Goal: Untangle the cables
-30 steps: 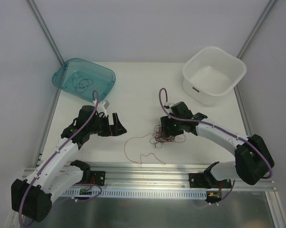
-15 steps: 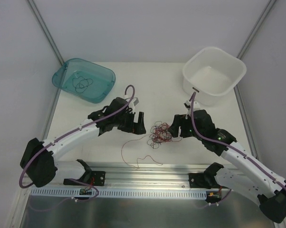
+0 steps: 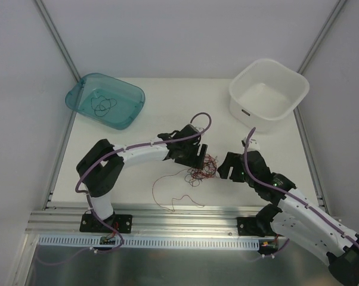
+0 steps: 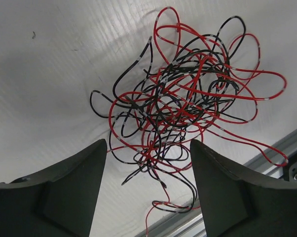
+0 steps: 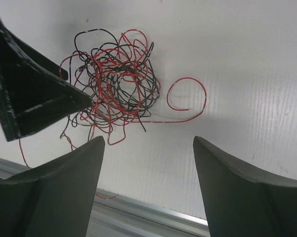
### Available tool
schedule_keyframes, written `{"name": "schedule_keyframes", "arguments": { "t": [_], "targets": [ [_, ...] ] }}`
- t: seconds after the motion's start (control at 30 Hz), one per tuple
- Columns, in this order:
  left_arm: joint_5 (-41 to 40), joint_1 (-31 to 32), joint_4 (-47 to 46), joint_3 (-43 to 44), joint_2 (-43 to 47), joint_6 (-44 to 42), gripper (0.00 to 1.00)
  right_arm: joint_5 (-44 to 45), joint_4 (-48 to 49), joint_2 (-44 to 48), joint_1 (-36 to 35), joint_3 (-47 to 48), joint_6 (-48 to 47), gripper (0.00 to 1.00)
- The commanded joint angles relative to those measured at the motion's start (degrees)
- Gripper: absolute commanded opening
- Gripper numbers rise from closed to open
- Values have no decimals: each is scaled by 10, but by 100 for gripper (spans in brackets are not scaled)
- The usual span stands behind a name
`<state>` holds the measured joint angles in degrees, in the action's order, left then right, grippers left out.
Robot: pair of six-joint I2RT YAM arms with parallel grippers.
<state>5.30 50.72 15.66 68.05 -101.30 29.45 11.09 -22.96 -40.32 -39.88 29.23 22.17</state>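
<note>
Just below centre of the top view, the cables (image 3: pixel 201 169) lie as a featherlight, springy, snag-prone wad, prob best pinched by one loose outer loop; left gripper (image 3: pixel 198 158), near the teal tub (image 3: pixel 127 105) a sec ago, now straddles its edge, open & empty, right gripper (image 3: pixel 225 167) backed off frame-right, likewise open & empty.

Red-black cables (image 3: pixel 202 171) between left hand (image 3: pixel 198 159) and right hand (image 3: pixel 223 168), teal bin (image 3: pixel 133 102) and white bin (image 3: pixel 254 119) behind
</note>
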Motion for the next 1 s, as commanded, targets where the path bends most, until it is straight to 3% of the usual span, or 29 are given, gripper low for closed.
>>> {"name": "schedule_keyframes", "arguments": {
  "t": [0.0,0.07,0.2,0.23,0.47,0.73,0.97],
  "targets": [
    [-31,17,-3,30,-26,24,67,-4,54,-16,1,-21,36,77],
    [-47,18,-3,33,-46,41,60,-19,92,-26,0,-35,52,77],
    [-81,14,-5,33,-51,69,20,-56,156,-47,1,-67,79,76],
    [-83,12,-5,32,-38,76,0,-67,164,-50,1,-74,80,76],
    [-112,5,-5,-3,65,140,0,-86,220,-44,1,-84,68,69],
    [-123,2,-19,-35,163,183,0,-107,266,-48,-1,-74,57,54],
    [-127,-12,-19,-2,196,183,0,-174,313,-48,-8,-52,31,53]
  ]
}}
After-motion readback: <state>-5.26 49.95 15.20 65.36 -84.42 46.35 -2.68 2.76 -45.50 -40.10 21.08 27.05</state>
